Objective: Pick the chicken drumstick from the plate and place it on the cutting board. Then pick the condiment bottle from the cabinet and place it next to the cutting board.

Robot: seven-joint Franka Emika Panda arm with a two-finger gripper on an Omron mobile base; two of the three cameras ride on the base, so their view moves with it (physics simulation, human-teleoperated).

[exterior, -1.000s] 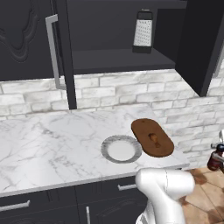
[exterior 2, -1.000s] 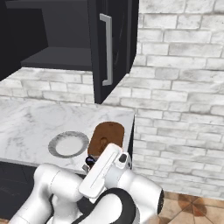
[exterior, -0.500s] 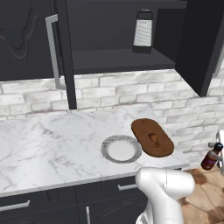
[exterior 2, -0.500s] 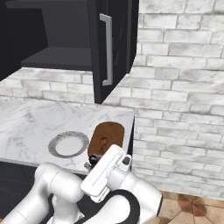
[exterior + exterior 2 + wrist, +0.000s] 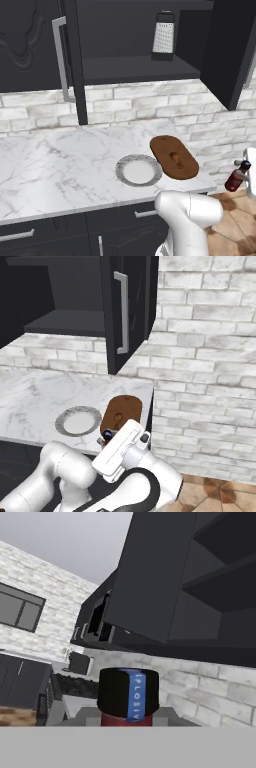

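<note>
My gripper (image 5: pixel 245 172) is shut on the condiment bottle (image 5: pixel 234 179), a slim dark red bottle with a black cap. It hangs tilted past the counter's right end, to the right of the cutting board (image 5: pixel 165 147). The chicken drumstick (image 5: pixel 175 159) lies on that brown oval board. The round grey-rimmed plate (image 5: pixel 121 167) sits bare just left of the board. In the hand view the bottle's black cap (image 5: pixel 120 693) stands close up between my fingers. In the right base view the cap (image 5: pixel 106 433) peeks out beside my white hand, in front of the board (image 5: pixel 127 404). The cabinet (image 5: pixel 125 70) stands open above.
A metal box grater (image 5: pixel 163 36) stands on the cabinet shelf. The open right cabinet door (image 5: pixel 227 50) juts out over the counter's right end. White brick wall (image 5: pixel 205 381) rises right of the counter. Tiled floor (image 5: pixel 235 220) lies below the bottle.
The gripper has carried the bottle a little to the left, closer to the counter's right end and the cutting board. Board, drumstick and plate have not moved.
</note>
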